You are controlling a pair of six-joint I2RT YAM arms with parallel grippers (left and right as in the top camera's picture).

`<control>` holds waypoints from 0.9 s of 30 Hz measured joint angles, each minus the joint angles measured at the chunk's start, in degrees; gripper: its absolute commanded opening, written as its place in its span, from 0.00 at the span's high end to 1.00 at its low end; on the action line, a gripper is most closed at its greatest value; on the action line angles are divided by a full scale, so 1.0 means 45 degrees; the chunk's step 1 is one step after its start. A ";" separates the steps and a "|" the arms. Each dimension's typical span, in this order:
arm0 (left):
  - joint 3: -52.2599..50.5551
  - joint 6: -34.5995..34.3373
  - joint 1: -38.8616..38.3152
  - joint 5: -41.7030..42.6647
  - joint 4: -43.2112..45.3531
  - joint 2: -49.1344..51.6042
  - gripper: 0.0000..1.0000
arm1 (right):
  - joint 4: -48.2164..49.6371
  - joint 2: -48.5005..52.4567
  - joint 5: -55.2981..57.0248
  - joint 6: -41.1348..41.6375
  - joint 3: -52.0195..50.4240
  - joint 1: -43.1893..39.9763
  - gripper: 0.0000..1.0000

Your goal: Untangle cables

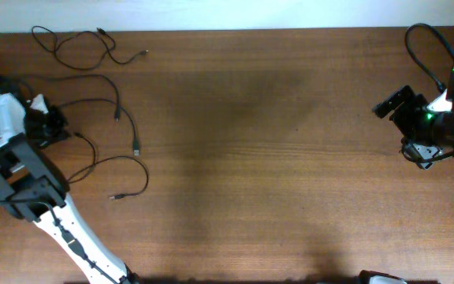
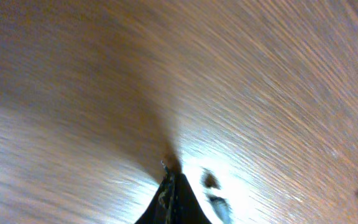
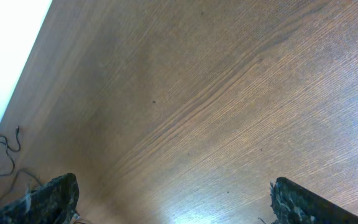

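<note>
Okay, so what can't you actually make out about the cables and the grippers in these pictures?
1. Overhead: the left arm covers the left gripper and part of the cables. Their plug ends look like USB plugs.
2. Left wrist: the view is blurred, so whether the shut gripper pinches a cord is unclear.
3. Right wrist: only cord loops at the left edge show, cut off by the frame and a finger of the open right gripper.

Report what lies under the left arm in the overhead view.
Two cables, the middle cable and the lower cable, run in under the left arm; their covered stretches, and whether they cross there, cannot be seen.
</note>
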 measured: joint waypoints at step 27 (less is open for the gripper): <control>0.0019 -0.1501 -0.2341 -0.2186 -0.5071 0.0073 1.00 | 0.0214 0.0000 0.0000 -0.0005 0.0000 0.0000 0.01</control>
